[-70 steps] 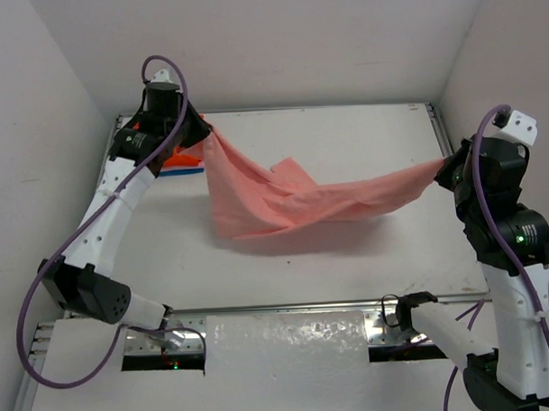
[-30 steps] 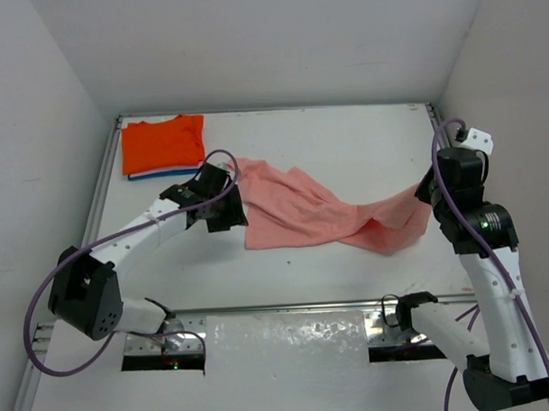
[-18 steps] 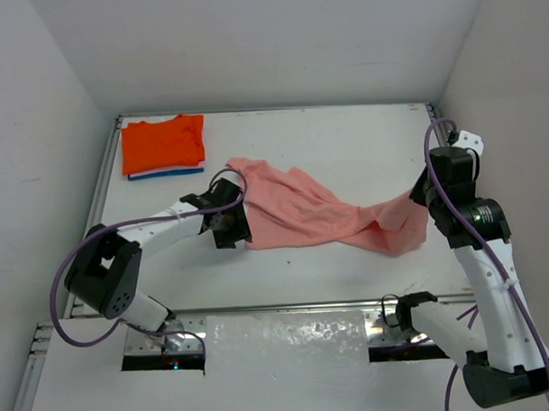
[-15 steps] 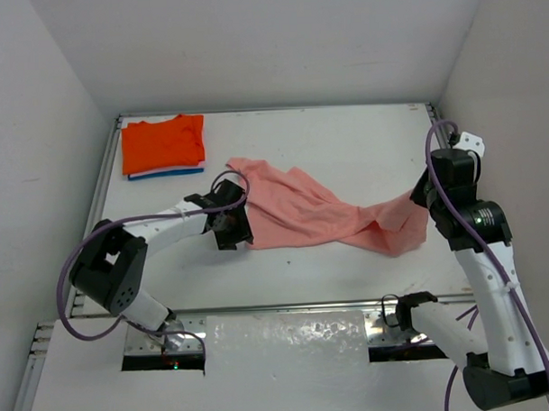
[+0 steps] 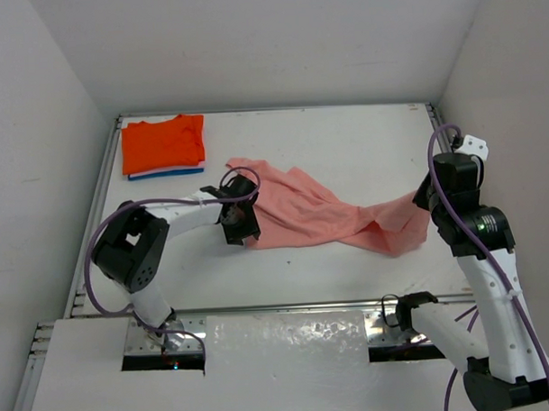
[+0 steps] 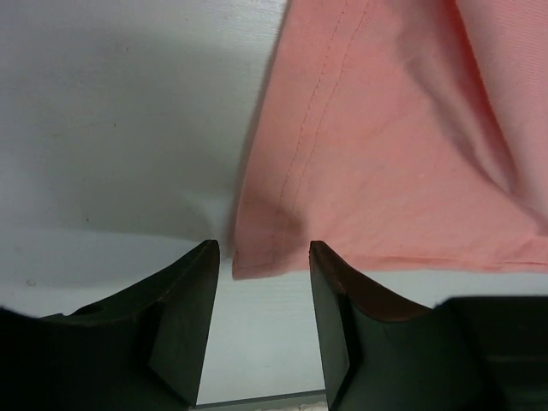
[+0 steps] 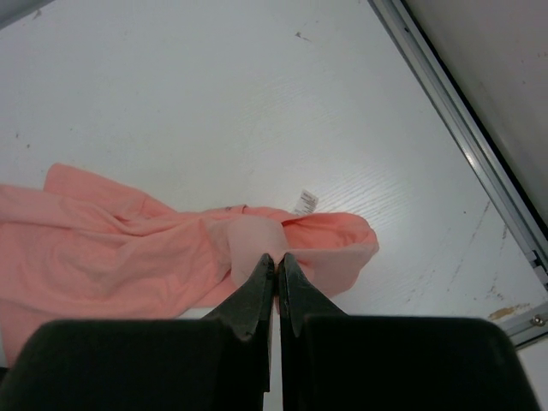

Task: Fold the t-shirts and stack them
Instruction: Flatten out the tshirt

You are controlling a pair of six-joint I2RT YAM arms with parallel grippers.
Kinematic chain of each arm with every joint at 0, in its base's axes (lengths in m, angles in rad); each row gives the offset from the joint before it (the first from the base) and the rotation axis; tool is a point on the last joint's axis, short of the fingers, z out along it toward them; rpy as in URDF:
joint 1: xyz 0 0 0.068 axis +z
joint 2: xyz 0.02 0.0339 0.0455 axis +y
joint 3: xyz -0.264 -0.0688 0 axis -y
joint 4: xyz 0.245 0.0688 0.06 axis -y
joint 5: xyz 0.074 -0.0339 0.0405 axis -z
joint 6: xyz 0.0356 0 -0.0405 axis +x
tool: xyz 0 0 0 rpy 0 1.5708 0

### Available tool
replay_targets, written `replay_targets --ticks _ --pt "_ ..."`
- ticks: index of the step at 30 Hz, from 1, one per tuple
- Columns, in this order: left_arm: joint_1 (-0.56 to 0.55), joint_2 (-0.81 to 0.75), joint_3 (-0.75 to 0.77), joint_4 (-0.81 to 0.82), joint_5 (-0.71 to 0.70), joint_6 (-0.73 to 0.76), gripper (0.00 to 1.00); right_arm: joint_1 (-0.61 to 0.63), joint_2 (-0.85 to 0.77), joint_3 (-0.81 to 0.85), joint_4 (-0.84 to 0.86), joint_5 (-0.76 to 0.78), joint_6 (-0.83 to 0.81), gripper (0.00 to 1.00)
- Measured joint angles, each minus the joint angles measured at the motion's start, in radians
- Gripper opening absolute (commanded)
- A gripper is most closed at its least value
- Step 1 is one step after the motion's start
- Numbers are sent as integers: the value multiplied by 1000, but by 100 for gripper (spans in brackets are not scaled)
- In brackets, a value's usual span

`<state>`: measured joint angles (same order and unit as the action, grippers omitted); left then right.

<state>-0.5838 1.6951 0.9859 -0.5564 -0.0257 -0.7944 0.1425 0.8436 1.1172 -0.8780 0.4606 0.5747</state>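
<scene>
The salmon-pink t-shirt [image 5: 329, 213] lies crumpled across the middle of the table [image 5: 344, 140]. My left gripper [image 5: 244, 226] hovers low over its near-left hem. In the left wrist view this gripper [image 6: 264, 253] is open, and the hem corner of the pink cloth [image 6: 385, 154] lies right at its fingertips, unpinched. My right gripper [image 5: 425, 197] holds the shirt's right end high above the table. In the right wrist view it [image 7: 275, 259] is shut on a bunched fold of pink cloth [image 7: 128, 248], near a white label [image 7: 305, 201]. The folded orange t-shirt [image 5: 162, 144] rests on a blue one [image 5: 165, 173] at the back left.
A metal rail [image 5: 103, 202] runs along the table's left side and another [image 7: 462, 128] along its right. White walls close in on three sides. The left arm's cable [image 5: 104, 238] loops above the near-left table.
The left gripper released the once-lifted shirt, which now lies on the table. Over the last second it slid right to the hem corner, jaws narrowing slightly. The right gripper kept its hold.
</scene>
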Motion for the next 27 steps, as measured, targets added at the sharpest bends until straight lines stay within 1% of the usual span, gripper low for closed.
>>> replay_targets --ticks 4,9,11,12,14,15,19,22,24,27 --pt "-6 32 7 1 0 0 43 0 0 0 0 4 -7 0" --pt "-31 35 7 -8 -5 -11 43 0 2 0 1 9 -20 0" --pt "-35 35 7 -8 -5 -19 38 0 3 0 1 9 -22 0" --pt "-35 35 7 -9 -5 -22 25 0 3 0 1 9 -22 0" --pt "-36 40 7 -9 -5 -28 7 0 2 0 2 9 -22 0" --pt "-37 43 7 -9 -3 -32 0 0 3 0 2 9 -22 0" --pt "-39 37 13 -23 -15 -29 0 0 3 0 2 10 -23 0" --pt "-35 0 72 -100 -57 -21 0 0 16 16 -5 15 -31 0" --pt "-25 -54 169 -160 -92 -16 0 0 40 55 -14 29 -45 0" --pt "8 -161 389 -219 -143 -15 0 0 93 172 -29 53 -65 0"
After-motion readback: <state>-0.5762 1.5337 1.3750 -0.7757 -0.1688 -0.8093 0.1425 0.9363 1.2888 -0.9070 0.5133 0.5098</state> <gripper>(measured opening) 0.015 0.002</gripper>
